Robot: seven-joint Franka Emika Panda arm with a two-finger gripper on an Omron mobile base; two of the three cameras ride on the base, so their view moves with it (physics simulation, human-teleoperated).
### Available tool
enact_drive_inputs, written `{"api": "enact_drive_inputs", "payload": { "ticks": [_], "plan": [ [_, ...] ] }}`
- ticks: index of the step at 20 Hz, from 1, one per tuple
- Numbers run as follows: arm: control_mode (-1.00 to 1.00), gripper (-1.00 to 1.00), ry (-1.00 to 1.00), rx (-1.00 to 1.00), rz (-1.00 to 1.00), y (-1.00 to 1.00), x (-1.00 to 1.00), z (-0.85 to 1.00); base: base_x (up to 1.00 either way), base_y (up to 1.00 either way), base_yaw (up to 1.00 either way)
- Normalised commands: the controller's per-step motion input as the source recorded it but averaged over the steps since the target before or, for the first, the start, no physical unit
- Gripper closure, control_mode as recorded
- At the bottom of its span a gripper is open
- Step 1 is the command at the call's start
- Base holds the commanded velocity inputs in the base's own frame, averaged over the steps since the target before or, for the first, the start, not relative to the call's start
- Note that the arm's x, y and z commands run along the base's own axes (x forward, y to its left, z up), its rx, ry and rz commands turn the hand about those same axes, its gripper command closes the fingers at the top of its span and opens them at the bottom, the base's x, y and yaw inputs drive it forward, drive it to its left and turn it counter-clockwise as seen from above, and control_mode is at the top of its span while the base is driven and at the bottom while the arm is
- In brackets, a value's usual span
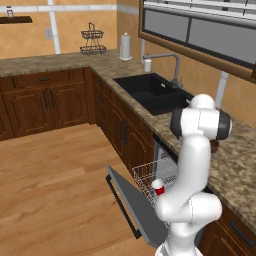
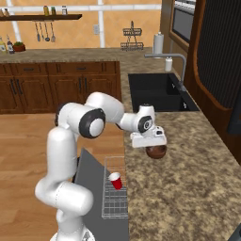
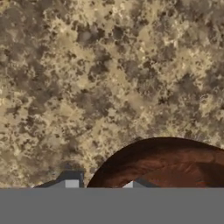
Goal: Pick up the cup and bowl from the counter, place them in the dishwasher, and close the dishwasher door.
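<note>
The dark-brown bowl [image 2: 156, 152] sits on the granite counter [image 2: 188, 188] just right of the sink. My gripper [image 2: 149, 147] points down over its near edge. In the hand view the bowl [image 3: 175, 166] lies at the lower right, and my gripper [image 3: 101, 184] straddles its rim, one tip outside and one inside, with a narrow gap still showing. The red cup [image 2: 115, 180] stands in the white wire rack [image 2: 115, 202] of the dishwasher. The grey dishwasher door [image 1: 130, 200] hangs down open. In the left base view the cup [image 1: 158, 187] shows beside my arm.
A black sink [image 1: 150, 92] with a grey faucet [image 1: 172, 62] lies left of the bowl. A white canister [image 1: 147, 65], a paper-towel roll [image 1: 125, 46] and a wire basket [image 1: 92, 42] stand at the counter's far end. Wooden floor spreads before the open door.
</note>
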Motion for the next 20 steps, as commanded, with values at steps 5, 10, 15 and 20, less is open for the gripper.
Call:
{"api": "enact_drive_inputs", "payload": {
  "ticks": [5, 10, 15, 20],
  "plan": [
    [-1.0, 1.0, -0.14, 0.0, 0.0, 0.57, -0.67, 0.21, 0.0, 0.0, 0.0],
    [-1.0, 1.0, -0.03, 0.0, 0.0, 0.98, -0.95, 0.4, 0.0, 0.0, 0.0],
    [-1.0, 1.0, 0.01, 0.0, 0.02, 1.0, -0.97, 0.3, 0.0, 0.0, 0.0],
    [-1.0, 1.0, 0.07, 0.16, 0.05, 0.8, -0.26, -0.28, 0.0, 0.0, 0.0]
  ]
}}
